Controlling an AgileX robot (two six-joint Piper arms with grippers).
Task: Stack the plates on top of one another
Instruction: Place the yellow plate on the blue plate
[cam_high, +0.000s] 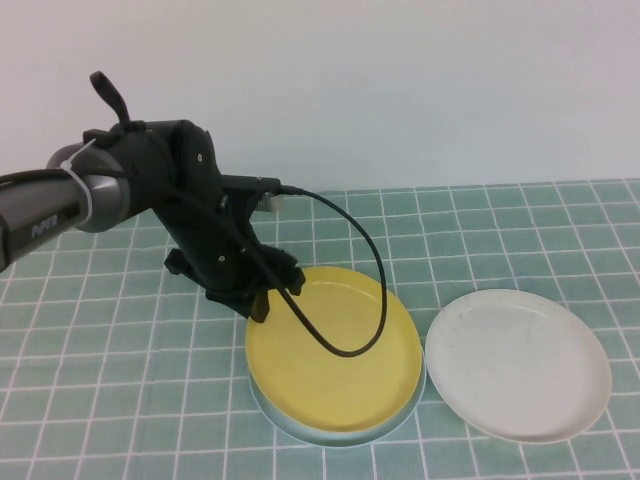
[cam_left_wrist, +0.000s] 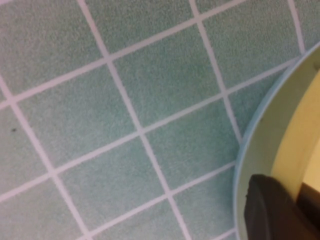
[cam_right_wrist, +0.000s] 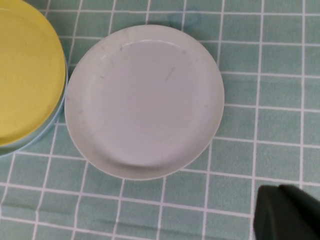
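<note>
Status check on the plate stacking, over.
Left gripper at the round yellow plastic plate's rim. Yellow sits on light blue plate. White scuffed plate alone beside. Right gripper above it.

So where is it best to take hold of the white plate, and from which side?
Probably by its low rim. The white plate lies flat on the table, so only the edge can be pinched. Its left edge sits close to the yellow plate, already on the blue plate; the right side looks freer. The left hand is at the yellow plate's rim; the right hand hangs above the table beside the white plate.
</note>
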